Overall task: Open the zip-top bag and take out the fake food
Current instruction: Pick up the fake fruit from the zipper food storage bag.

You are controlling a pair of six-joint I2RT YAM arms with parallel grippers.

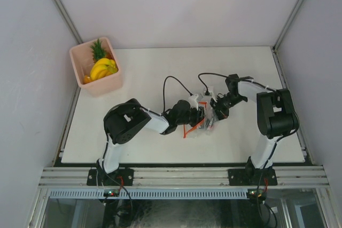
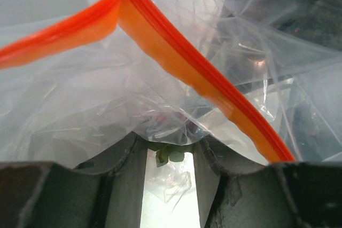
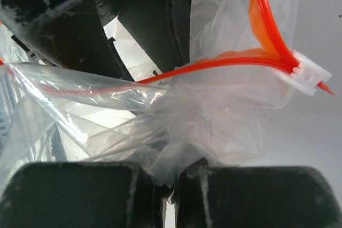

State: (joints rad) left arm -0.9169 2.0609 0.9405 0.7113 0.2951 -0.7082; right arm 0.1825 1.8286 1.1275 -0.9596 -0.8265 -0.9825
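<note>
The right gripper (image 3: pixel 168 173) clenches the clear crinkly zip-top bag (image 3: pixel 208 116), whose small green plastic fake food bit (image 2: pixel 171 156) sits just ahead, between the parted jaws of the left gripper (image 2: pixel 170 147).

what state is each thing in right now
zip-top bag, crumpled between both grippers, zip strip parted so the mouth is open
slider, sitting at one end of the strip
right gripper, shut on the bag's plastic
left gripper, jaws apart, plastic sagging between them
banana bunch, lying in the pink bin
pineapple, in the same bin
</note>
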